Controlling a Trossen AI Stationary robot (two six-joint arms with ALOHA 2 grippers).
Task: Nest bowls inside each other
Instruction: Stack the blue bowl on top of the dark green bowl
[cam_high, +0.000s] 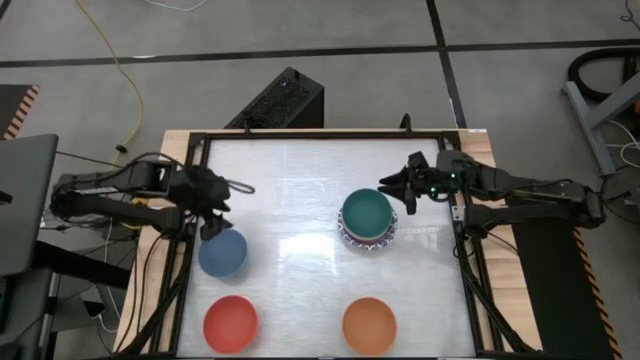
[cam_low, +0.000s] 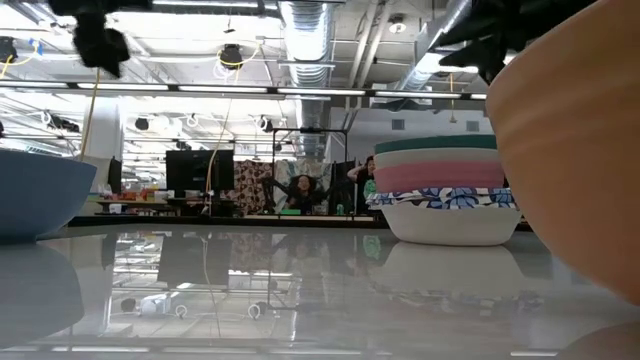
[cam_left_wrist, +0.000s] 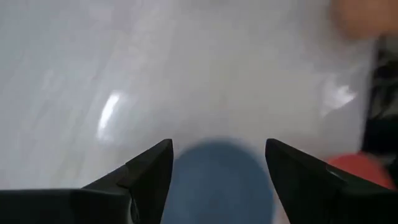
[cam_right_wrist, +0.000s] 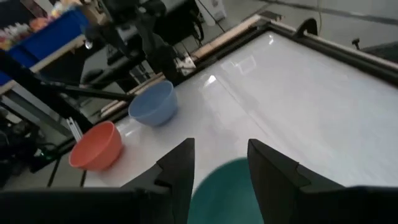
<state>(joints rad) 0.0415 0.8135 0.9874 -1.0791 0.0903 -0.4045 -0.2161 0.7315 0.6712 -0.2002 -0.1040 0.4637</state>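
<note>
A stack of bowls (cam_high: 368, 222) stands right of centre: a green bowl (cam_right_wrist: 224, 190) on top, a pale grey one under it, then a pink one, a blue-and-white patterned one (cam_low: 445, 212) at the bottom on the table. A blue bowl (cam_high: 222, 253), a red bowl (cam_high: 230, 324) and an orange bowl (cam_high: 369, 325) stand singly on their bases. My left gripper (cam_left_wrist: 217, 146) hangs open above the blue bowl (cam_left_wrist: 217, 180), tipped downward. My right gripper (cam_right_wrist: 221, 144) is open above the far right rim of the stack, nearly level.
A black frame (cam_high: 465, 260) borders the white tabletop. A black box (cam_high: 280, 100) lies beyond the far edge. Free room lies across the table's middle (cam_high: 295, 200) and far half. In the low view the orange bowl (cam_low: 580, 150) fills the right side.
</note>
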